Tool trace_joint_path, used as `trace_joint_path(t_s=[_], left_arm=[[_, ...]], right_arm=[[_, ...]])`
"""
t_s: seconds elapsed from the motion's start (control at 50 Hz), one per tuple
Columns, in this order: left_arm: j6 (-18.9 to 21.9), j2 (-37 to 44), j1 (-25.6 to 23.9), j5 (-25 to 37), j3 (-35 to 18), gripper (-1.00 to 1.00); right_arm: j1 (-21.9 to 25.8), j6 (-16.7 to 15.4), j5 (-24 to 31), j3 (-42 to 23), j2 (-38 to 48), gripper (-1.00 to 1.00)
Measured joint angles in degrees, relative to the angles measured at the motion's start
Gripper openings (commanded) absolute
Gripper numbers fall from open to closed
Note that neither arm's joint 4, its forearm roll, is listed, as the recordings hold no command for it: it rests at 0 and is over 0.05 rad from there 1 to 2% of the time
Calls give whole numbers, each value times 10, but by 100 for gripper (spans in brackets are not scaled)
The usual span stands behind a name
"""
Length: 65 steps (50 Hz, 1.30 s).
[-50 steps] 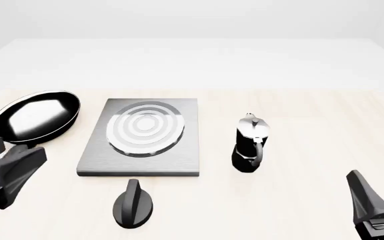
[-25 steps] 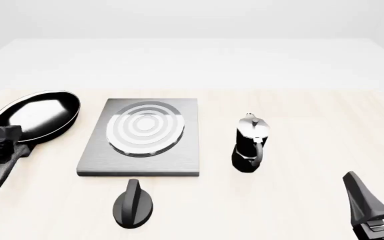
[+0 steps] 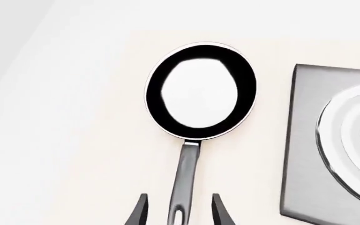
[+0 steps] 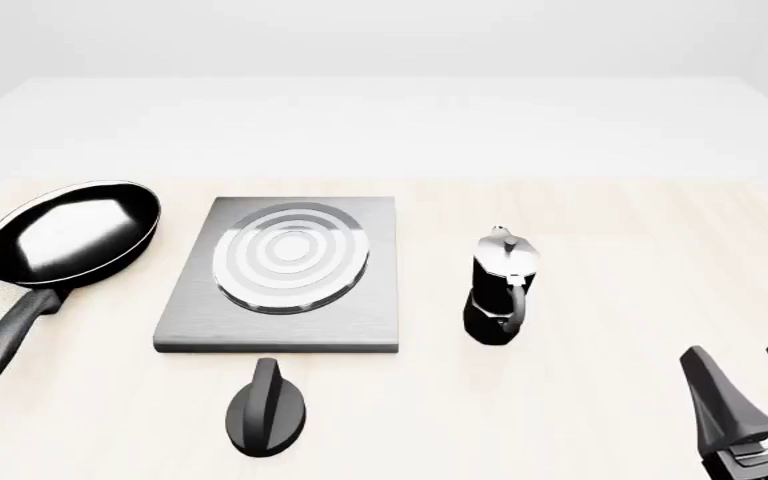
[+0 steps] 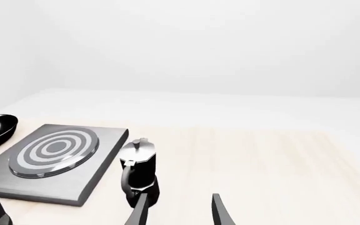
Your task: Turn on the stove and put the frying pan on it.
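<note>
The fingers (image 3: 140, 212) of the left gripper (image 3: 178, 213) are standing spread in the left wrist view, one on each side of the loop end of the frying pan (image 3: 200, 92) handle, not yet touching it. The pan is lying on the table (image 3: 92, 154) just left of the stove (image 3: 305, 154).

In the front view the pan (image 4: 75, 235) is sitting at the left with its handle pointing toward the near edge, the knob (image 4: 268, 408) is lying near of the stove (image 4: 277, 320), and the right gripper (image 4: 754, 400) is waiting at the near right, fingers apart and empty.

In the right wrist view a coffee pot (image 5: 139, 171) is standing right of the stove.

The pan is probably stiff and bowl-heavy, so gripping the handle closer to the bowl should be limiting droop; the handle may be slippery.
</note>
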Motion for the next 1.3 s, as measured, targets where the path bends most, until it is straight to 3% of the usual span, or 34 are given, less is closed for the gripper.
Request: trace_joint_path(t_s=[0.28, 0.7, 1.3], left_arm=[[28, 61, 30, -21, -13, 100], [27, 114, 16, -60, 7, 100], [37, 280, 11, -197, 14, 100]], right_arm=[[1, -3, 3, 0, 0, 100], [0, -10, 9, -4, 0, 100], [-3, -17, 10, -1, 2, 100]])
